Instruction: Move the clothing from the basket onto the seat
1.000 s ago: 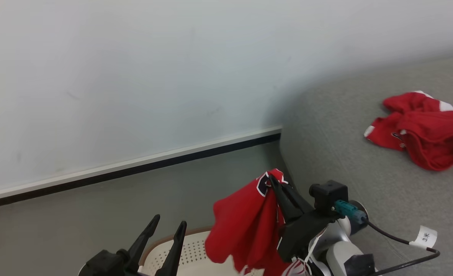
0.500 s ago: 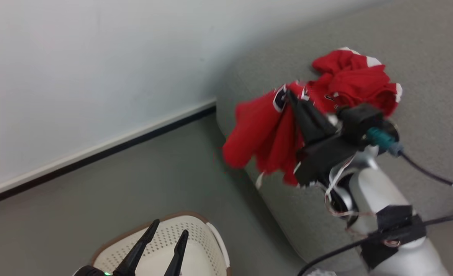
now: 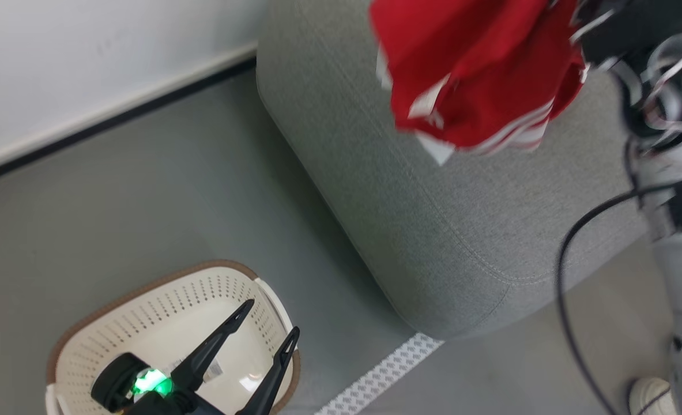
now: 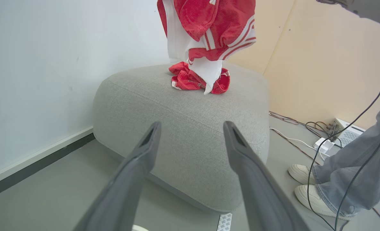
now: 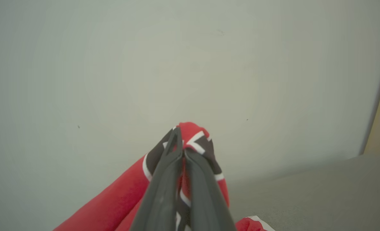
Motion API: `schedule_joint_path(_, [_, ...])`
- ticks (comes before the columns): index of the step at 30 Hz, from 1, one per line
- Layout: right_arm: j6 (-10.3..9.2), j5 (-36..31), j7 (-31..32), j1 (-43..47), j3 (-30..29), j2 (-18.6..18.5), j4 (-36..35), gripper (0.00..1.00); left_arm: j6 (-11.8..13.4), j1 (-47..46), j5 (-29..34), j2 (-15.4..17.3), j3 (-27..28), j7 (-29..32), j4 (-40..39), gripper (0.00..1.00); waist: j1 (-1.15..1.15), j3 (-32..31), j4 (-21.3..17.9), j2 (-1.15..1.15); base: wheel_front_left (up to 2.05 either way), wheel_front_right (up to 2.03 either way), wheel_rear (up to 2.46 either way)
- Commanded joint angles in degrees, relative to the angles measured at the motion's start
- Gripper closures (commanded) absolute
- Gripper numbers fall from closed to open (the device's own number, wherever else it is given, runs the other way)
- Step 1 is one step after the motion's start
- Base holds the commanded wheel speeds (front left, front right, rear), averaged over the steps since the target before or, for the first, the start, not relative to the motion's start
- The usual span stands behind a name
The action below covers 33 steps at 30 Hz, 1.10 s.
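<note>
Two red garments are out of the basket. One red garment [image 3: 473, 75] [image 4: 215, 29] [image 5: 112, 205], with white panels and stripes, hangs bunched from the right gripper [image 5: 180, 141], whose two dark fingers are pinched tight on a black-and-white patterned fold. It dangles over the top of the grey sofa [image 3: 433, 219] [image 4: 177, 106] [image 5: 321, 192]. The second red garment [image 4: 190, 80] lies crumpled on the far part of the sofa's top. Whether the hanging garment's lowest white flap touches it cannot be told.

Bare upholstery runs from that heap to the sofa's rounded near edge and corners.

The one laundry basket [image 3: 144, 311], cream, perforated and brown-rimmed, sits on the floor to the near left, well apart from the sofa, its pale bottom showing. The left gripper [image 3: 271, 317] [image 4: 191, 125] hovers over the basket's right rim, its two fingers spread wide and holding nothing.

A strip of open grey floor [image 3: 173, 190] separates basket and sofa and runs back to the white wall [image 3: 87, 69] with its dark skirting. A short patch of white perforated tape [image 3: 387, 366] lies at the sofa's near corner.

To the right of the sofa stands a person's leg in jeans [image 4: 353, 173] with two white shoes [image 4: 305, 173]. Beyond them, cables [image 4: 289, 122] and a white power strip [image 4: 324, 144] lie at the foot of a beige wall.
</note>
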Motion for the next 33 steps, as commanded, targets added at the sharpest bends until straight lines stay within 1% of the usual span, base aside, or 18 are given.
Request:
schedule_joint_path(1, [0.0, 2.2, 0.4, -2.9, -2.1, -0.5, 1.3, 1.0, -0.1, -1.1, 0.7, 0.9, -0.2, 0.6, -1.6, 0.0, -0.01, 8.4, -1.2, -0.01, 0.0, 0.0, 0.0])
schedule_joint_path(5, [0.0, 4.5, 1.3, -9.3, -6.7, -2.5, 5.4, 1.0, -0.5, -2.4, 1.5, 2.4, -0.8, 2.5, -4.8, 0.0, -0.01, 13.1, 0.0, -0.01, 0.0, 0.0, 0.0])
schedule_joint_path(8, [0.0, 5.0, 1.6, -13.5, -10.1, -4.4, 8.8, 1.0, -0.7, -2.9, 1.4, 3.0, -1.0, 3.6, -6.6, 0.0, -0.01, 16.1, 1.2, -0.01, 0.0, 0.0, 0.0])
schedule_joint_path(11, [0.0, 3.4, 1.7, -17.1, -12.5, -6.5, 12.1, 1.0, -0.9, -3.6, 1.6, 3.3, -1.3, 3.8, -8.0, 0.0, -0.01, 18.5, 2.6, -0.01, 0.0, 0.0, 0.0])
schedule_joint_path(13, [0.0, 2.9, 1.3, -18.0, -13.5, -7.1, 13.2, 1.0, -1.0, -3.6, 1.7, 3.3, -1.5, 3.7, -8.3, 0.0, -0.01, 19.1, 3.0, -0.01, 0.0, 0.0, 0.0])
schedule_joint_path(16, [0.0, 1.4, 0.5, -20.1, -17.1, -8.7, 16.0, 1.0, -0.9, -4.4, 2.3, 3.2, -2.1, 3.5, -9.3, 0.0, -0.01, 21.3, 4.3, -0.01, 0.0, 0.0, 0.0])
schedule_joint_path(19, [0.0, 0.0, -0.1, -19.8, -19.3, -9.3, 19.2, 1.0, -0.2, -4.5, 2.7, 3.1, -2.1, 2.9, -10.6, 0.0, -0.01, 23.3, 5.1, -0.01, 0.0, 0.0, 0.0])
schedule_joint_path(21, [0.0, -0.2, -1.1, -18.9, -20.9, -9.3, 21.3, 1.0, -0.2, -4.9, 3.4, 3.7, -2.1, 2.6, -11.4, 0.0, -0.01, 24.6, 5.7, -0.01, 0.0, 0.0, 0.0])
schedule_joint_path(23, [0.0, -0.7, -2.3, -17.4, -22.3, -9.0, 23.5, 1.0, -0.1, -5.3, 2.8, 3.0, -2.2, 2.0, -12.2, 0.0, -0.01, 25.8, 6.4, -0.01, 0.0, 0.0, 0.0])
schedule_joint_path(28, [0.0, -3.4, -5.7, -15.0, -23.5, -7.5, 28.3, 1.0, -0.5, -5.9, 3.2, 3.1, -2.8, 0.8, -11.9, 0.0, -0.01, 26.8, 7.5, -0.01, 0.0, 0.0, 0.0])
schedule_joint_path(29, [0.0, -3.6, -6.2, -14.6, -23.8, -7.1, 29.4, 0.31, -0.5, -6.2, 3.2, 2.9, -3.0, 0.6, -11.6, 0.0, -0.01, 26.6, 7.8, -0.01, 0.0, 0.0, 0.0])
schedule_joint_path(30, [0.0, -4.2, -6.4, -14.2, -23.8, -7.0, 30.3, 0.0, -0.4, -6.4, 3.2, 2.8, -3.1, 0.4, -11.4, 0.0, -0.01, 26.4, 8.0, -0.01, 0.0, 0.0, 0.0])
schedule_joint_path(33, [0.0, -6.6, -6.7, -13.4, -22.5, -7.0, 32.4, 0.0, -0.4, -7.0, 3.4, 2.6, -3.5, 0.0, -10.4, 0.0, -0.01, 25.3, 8.6, -0.01, 0.0, 0.0, 0.0])
